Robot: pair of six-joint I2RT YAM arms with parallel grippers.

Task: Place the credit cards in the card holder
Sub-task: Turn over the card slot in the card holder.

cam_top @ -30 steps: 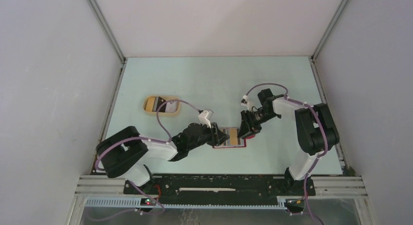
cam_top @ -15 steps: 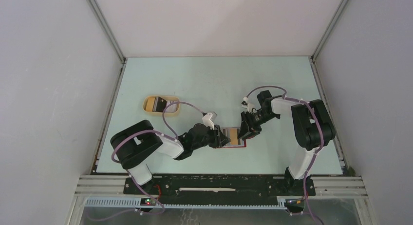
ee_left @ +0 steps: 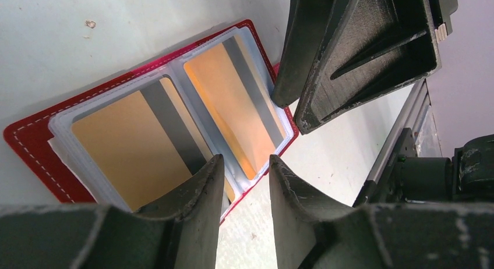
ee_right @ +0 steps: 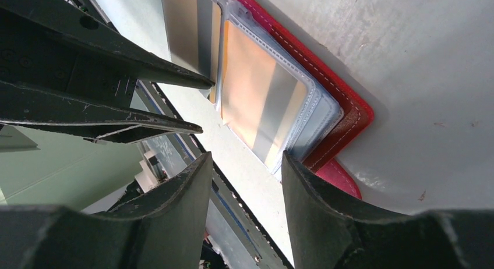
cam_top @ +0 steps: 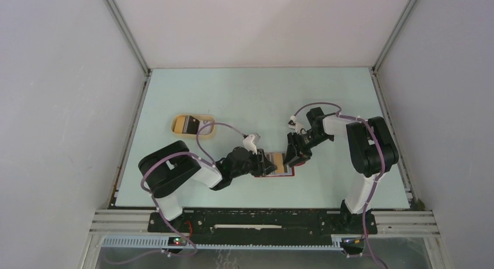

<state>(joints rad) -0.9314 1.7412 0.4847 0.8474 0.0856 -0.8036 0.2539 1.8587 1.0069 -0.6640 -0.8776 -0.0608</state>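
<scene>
The card holder (ee_left: 35, 158) lies open on the tabletop (cam_top: 244, 94) — red stitched cover, clear sleeves showing two golden credit cards (ee_left: 128, 149) with grey stripes. My left claw (ee_left: 246, 164) hovers part-open at its left edge and my right claw (ee_right: 246, 161) part-open at its right — both gripping nothing.

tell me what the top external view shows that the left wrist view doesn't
Only the top external view: the tan oval tray off to the left, with a striped card lying in it. Only the left wrist view: two golden cards with grey stripes inside the clear sleeves, plus white stitching. Both: the open red card holder, with the left gripper and right gripper, jaws apart, at opposite sides of it.
</scene>
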